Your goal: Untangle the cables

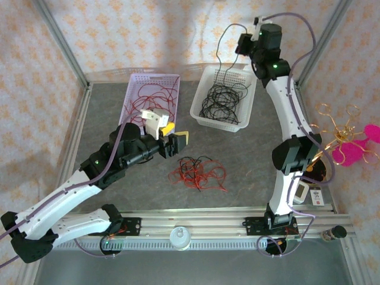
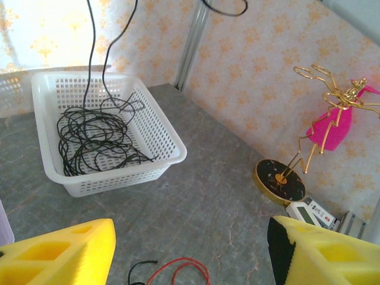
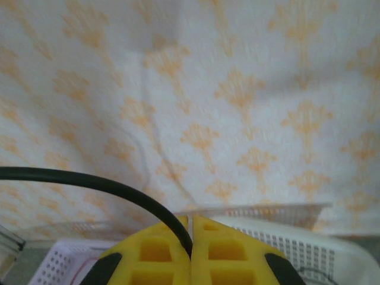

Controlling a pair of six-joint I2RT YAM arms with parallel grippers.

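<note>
- Grey stone-look tabletop (image 1: 249,160) has a white perforated plastic basket (image 1: 237,119) toward the back, so that's the handy reference for everything else.
- Sitting inside that basket is a loose coil of thin black wires (image 1: 219,101). The left wrist view shows it well (image 2: 89,139), curled up against the basket wall (image 2: 172,142).
- One black strand (image 1: 221,47) climbs out of the coil to the right gripper (image 1: 243,44), which hangs in the air above the basket's back edge.
- In the right wrist view, that gripper (image 3: 191,249) has its yellow jaws pressed together, with the black strand (image 3: 89,181) pinched in the seam between them.
- In front of the basket, toward the arm bases, a small bunch of red and black wires (image 1: 199,172) lies on the table, all knotted into each other. A bit of it peeks in at the bottom of the left wrist view (image 2: 178,267).
- The left gripper (image 1: 176,135) hovers in front of the basket and off to its left, just beside that bunch. Its jaws are wide apart with nothing between them (image 2: 190,249).
- A lilac plastic basket (image 1: 133,89) sits just left of the white one, with red wires (image 1: 157,95) in it.
- Well off to the right of the basket stands a gold wire figurine with a pink skirt (image 1: 350,145).
</note>
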